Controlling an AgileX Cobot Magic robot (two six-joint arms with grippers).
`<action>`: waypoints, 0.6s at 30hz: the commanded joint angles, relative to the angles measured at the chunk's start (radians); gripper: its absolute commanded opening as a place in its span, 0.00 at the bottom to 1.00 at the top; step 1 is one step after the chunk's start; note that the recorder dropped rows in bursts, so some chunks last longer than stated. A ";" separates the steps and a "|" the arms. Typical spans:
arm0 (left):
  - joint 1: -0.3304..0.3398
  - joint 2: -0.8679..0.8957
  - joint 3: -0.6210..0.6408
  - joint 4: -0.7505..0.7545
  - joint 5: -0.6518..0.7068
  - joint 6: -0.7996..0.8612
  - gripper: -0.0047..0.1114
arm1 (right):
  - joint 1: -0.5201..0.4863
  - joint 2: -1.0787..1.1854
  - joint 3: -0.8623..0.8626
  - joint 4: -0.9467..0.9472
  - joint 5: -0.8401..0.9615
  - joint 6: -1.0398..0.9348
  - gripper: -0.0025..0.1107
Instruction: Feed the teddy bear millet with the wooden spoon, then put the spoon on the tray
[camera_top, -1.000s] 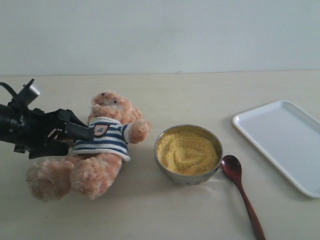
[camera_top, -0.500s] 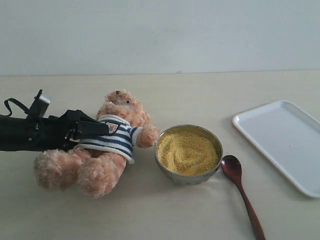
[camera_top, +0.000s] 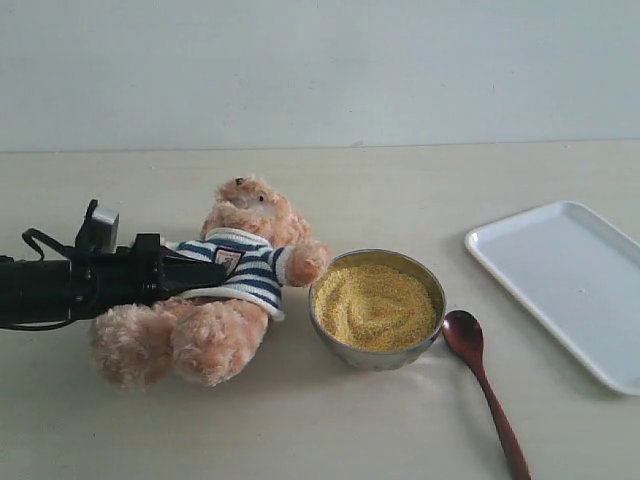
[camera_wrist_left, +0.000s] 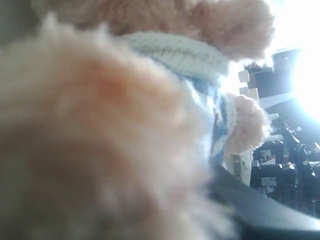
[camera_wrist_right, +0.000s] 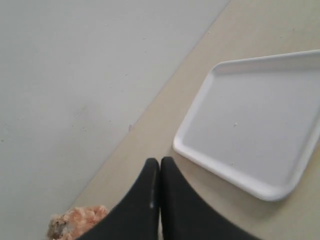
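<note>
At the far left the left gripper (camera_top: 205, 272) reaches in level with the table (camera_top: 300, 420), its jaws set about the striped middle of the teddy bear (camera_top: 250, 270); whether they have pinched the plush or only bracket it cannot be told, since the left wrist view is filled with blurred fur. The bear sits leaning back, one paw just beside the metal bowl (camera_top: 378, 357) of millet (camera_top: 375, 303). The step in hand looks to be steadying the bear for feeding; it would go best with a soft hold on the torso, the face turned up and clear, and no shove into the bowl's rim. Right of the bowl the wooden spoon (camera_top: 487, 397) lies untouched, its round end near the bowl and its handle pointing away; beyond it the tray (camera_top: 560, 290) sits bare. The right gripper (camera_wrist_right: 160, 167), out of the exterior view, hangs over the table near the tray with jaws pressed together on nothing; it should take the spoon by its handle. The bear's chest badge (camera_top: 229, 258) is too small to read; no other writing shows.
</note>
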 joint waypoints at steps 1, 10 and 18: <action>-0.005 0.060 0.011 0.024 -0.087 -0.008 0.08 | 0.001 -0.004 -0.001 0.004 0.003 -0.009 0.02; 0.082 -0.089 0.013 0.024 -0.059 0.016 0.08 | 0.001 -0.004 -0.001 0.010 0.003 -0.013 0.02; 0.103 -0.344 0.139 0.024 -0.123 0.006 0.08 | 0.001 -0.004 -0.001 0.010 -0.039 -0.133 0.02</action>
